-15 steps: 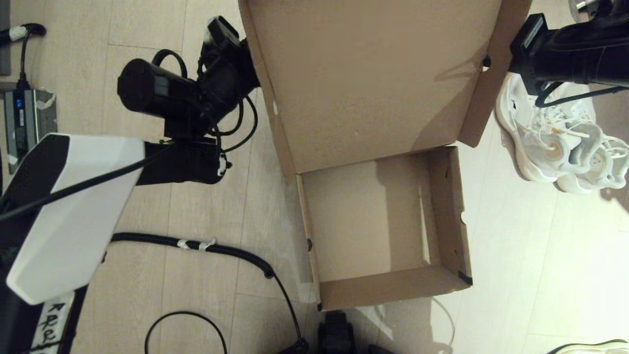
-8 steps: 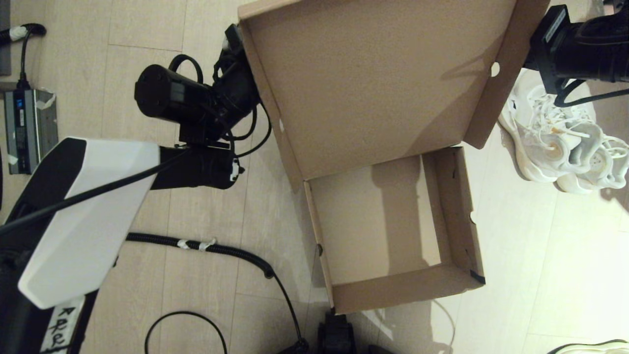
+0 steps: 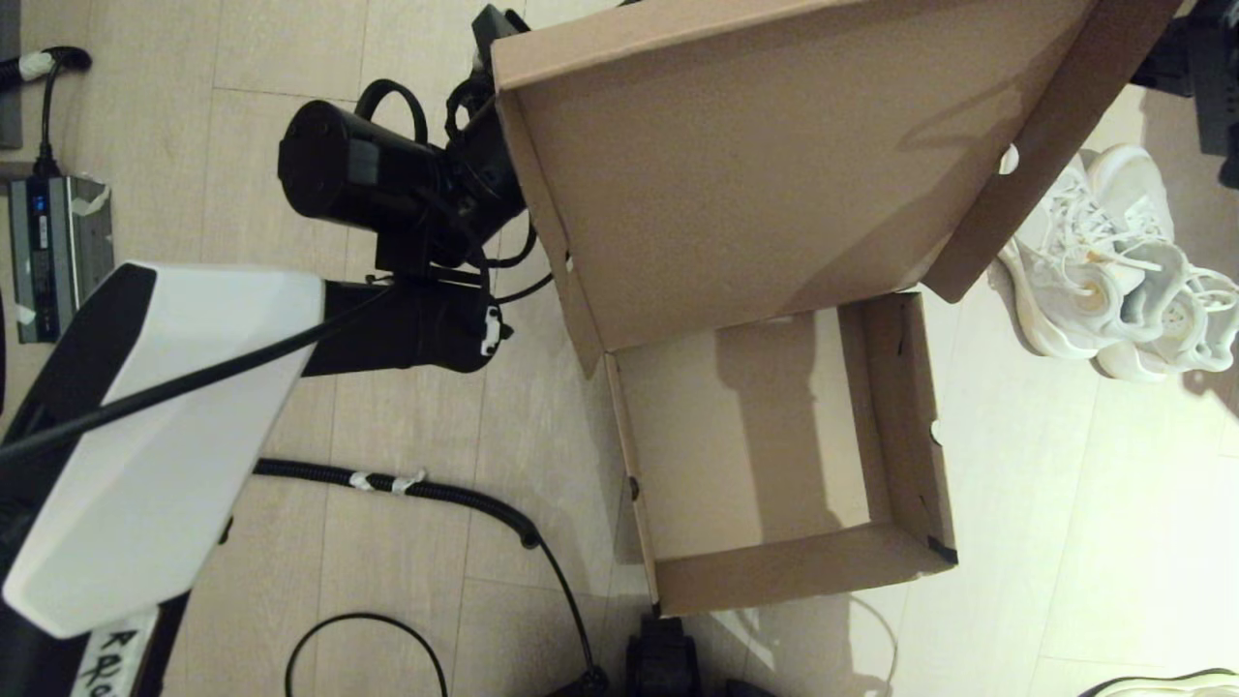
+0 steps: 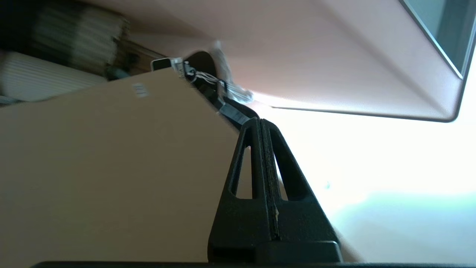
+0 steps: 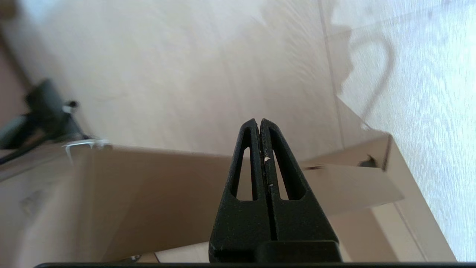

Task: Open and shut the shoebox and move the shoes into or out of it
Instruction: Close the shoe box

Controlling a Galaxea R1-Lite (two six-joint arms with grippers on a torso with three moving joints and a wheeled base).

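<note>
Head view shows the shoebox (image 3: 774,455) on the floor (image 3: 1065,542), lid raised and tilted, tray bare. Left gripper (image 4: 260,121), fingers pressed together, sits behind the lid, holding it up. Right gripper (image 5: 259,121), also pressed together, hangs beyond the lid's right flap, above the shoes (image 3: 1113,271). Black cables (image 3: 436,494) lie beneath the left arm.

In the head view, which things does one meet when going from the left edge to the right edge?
Power strip → left arm → shoebox → shoes.
</note>
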